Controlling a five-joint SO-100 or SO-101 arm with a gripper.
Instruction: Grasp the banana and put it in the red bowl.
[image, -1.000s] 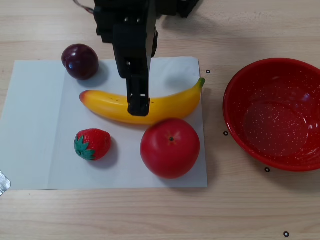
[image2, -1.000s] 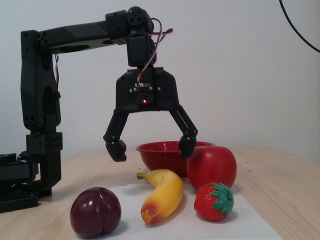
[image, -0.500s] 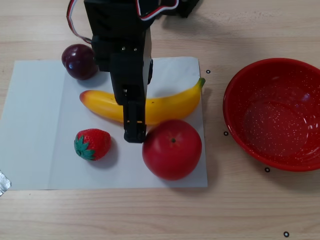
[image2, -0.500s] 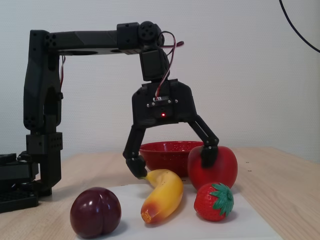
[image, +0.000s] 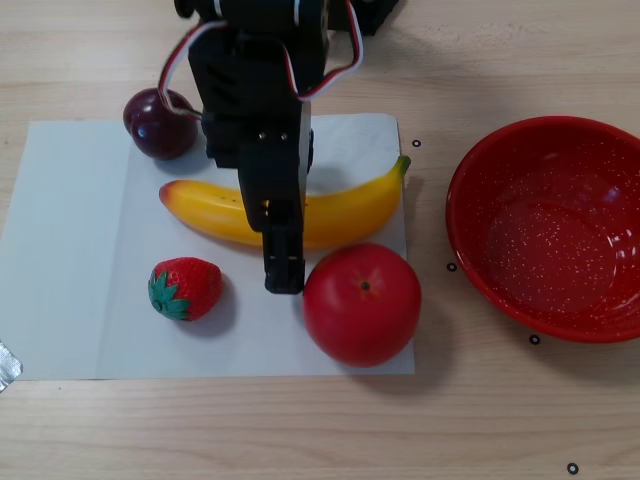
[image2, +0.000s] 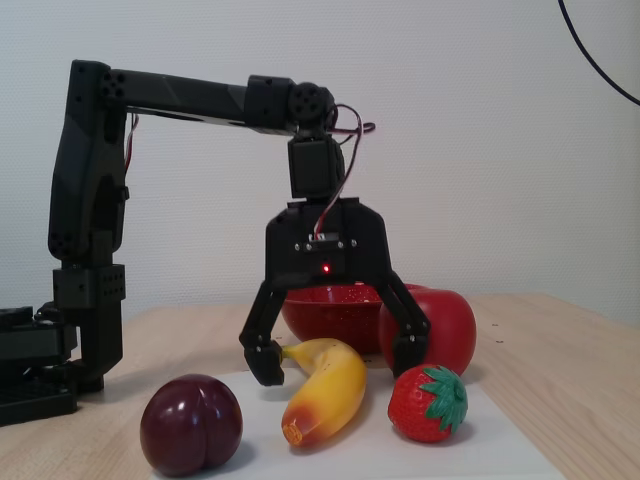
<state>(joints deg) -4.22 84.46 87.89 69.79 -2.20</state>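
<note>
Open claw straddling the banana, nothing gripped yet.

The gripper (image2: 335, 365) hangs with its 2 fingers spread wide, one on each side of the banana (image: 335, 215), which lies on the white paper sheet (image: 70, 250) between the plum (image: 158, 124) and the apple (image: 362, 303), well apart from the red bowl (image: 470, 245). It looks like hollow, glossy plastic: probably light, stiff and slippery, so the thick middle across its narrow width seems the safest hold, not the tapering green stem. No brand, label or writing is readable.
</note>
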